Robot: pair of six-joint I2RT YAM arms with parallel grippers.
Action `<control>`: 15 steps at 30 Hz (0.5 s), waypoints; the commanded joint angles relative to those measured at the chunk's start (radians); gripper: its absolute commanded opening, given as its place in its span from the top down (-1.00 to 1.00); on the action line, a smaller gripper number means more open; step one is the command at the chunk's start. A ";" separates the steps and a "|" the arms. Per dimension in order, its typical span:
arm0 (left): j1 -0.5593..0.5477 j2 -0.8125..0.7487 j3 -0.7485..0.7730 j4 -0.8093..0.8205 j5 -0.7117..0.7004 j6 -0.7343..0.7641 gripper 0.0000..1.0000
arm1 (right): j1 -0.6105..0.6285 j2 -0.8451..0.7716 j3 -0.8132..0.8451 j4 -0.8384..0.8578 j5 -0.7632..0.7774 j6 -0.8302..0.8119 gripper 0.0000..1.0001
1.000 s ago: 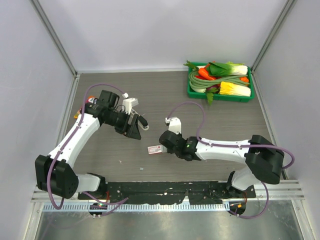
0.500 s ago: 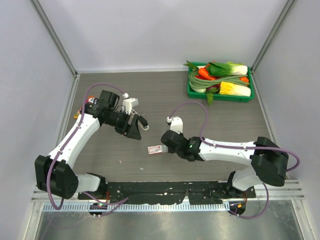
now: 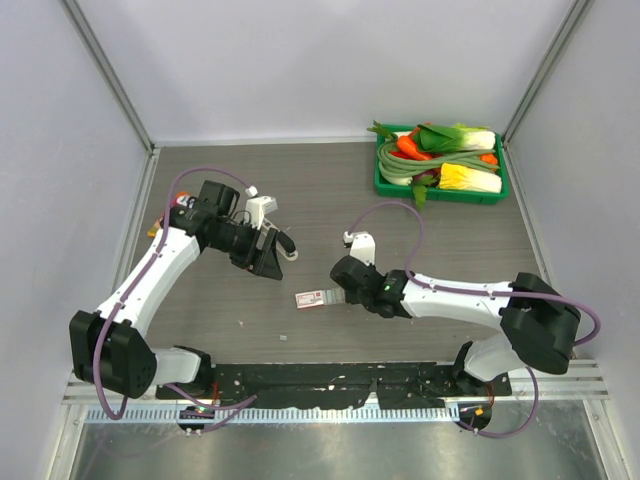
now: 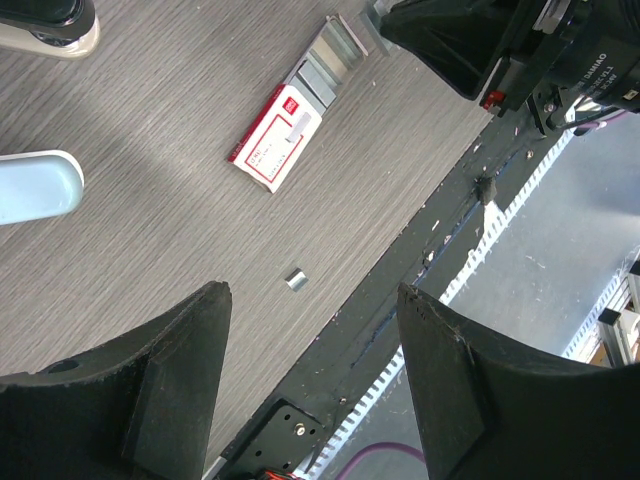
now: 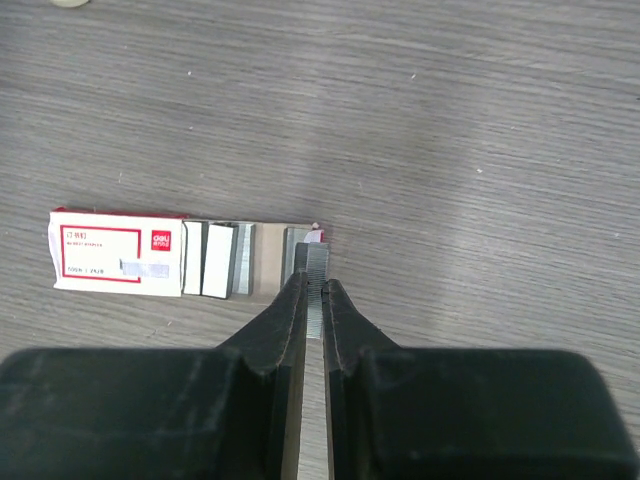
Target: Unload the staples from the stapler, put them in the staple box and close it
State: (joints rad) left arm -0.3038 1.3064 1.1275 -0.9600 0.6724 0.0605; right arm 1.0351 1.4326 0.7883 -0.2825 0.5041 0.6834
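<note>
the right fingers (image 5: 275, 330) are clenched on a thin silvery strip of staples (image 5: 316, 262), low over the surface (image 3: 330, 190) near its middle. the strip's far end sits at the right end of a small grey drawer (image 5: 262, 262) that is pulled out of the pink-and-white box (image 5: 118, 262). a few more staple strips (image 5: 218, 258) lie side by side in that drawer. the box lies flat on the surface, just left of the right fingers.

the left fingers (image 4: 150, 390) are spread wide and hold nothing, hanging above the surface to the far left of the box. only the rounded pale blue and black-and-cream ends of the stapler (image 4: 38, 187) show, at the edge of the left wrist view, lying on the surface far-left of the box and apart from it. one loose silvery bit (image 4: 295, 279) lies on the surface nearer than the box. a green tray (image 3: 383, 182) of vegetables stands in the far right corner, well apart from both arms.
</note>
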 commanded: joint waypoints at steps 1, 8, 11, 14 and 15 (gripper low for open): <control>-0.004 -0.029 0.023 -0.005 -0.002 0.004 -0.41 | 0.009 -0.009 -0.006 0.065 -0.035 0.008 0.76; -0.004 -0.035 0.017 -0.002 -0.005 0.005 -0.41 | 0.039 0.031 0.015 0.085 -0.029 0.010 0.76; -0.004 -0.033 0.017 0.000 -0.004 0.006 -0.41 | 0.043 0.046 0.020 0.089 -0.030 0.011 0.76; -0.004 -0.036 0.014 0.001 -0.004 0.005 -0.41 | 0.048 0.065 0.025 0.095 -0.027 0.010 0.77; -0.004 -0.036 0.014 0.001 -0.005 0.005 -0.41 | 0.049 0.068 0.026 0.097 -0.029 0.008 0.77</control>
State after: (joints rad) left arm -0.3038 1.3056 1.1275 -0.9600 0.6697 0.0605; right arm 1.0756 1.4872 0.7776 -0.2283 0.4648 0.6861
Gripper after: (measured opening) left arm 0.707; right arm 0.138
